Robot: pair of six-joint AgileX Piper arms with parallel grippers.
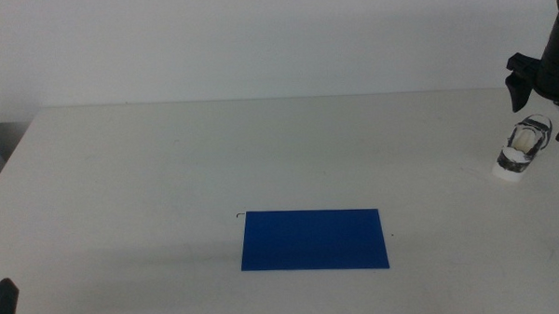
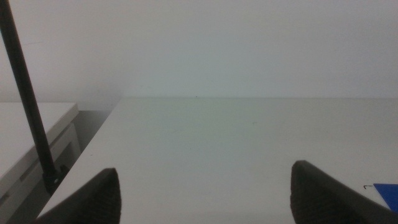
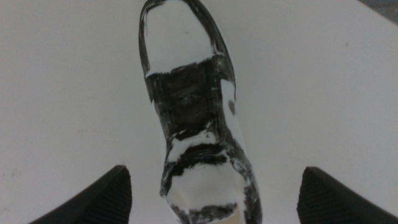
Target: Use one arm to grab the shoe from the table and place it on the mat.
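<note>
**Shoe not yet picked up; the mat lies bare**

A large plain white rectangular table (image 1: 214,159) fills the middle view. A flat, thin, deep blue rectangular mat (image 1: 315,239) lies near the front centre with nothing on it. Far off at the table's right edge stands a small white sneaker with black-grey patterned panels, the shoe (image 1: 522,147), well apart from the mat.

The right arm's black gripper (image 1: 541,99) hovers directly above the shoe. In the right wrist view its jaws are spread wide, one to each side of the shoe (image 3: 196,118), holding nothing. The left gripper (image 2: 205,196) waits at the front left corner, wide open and empty.

Judging from this, grasping, carrying and placing all remain to be done.
</note>
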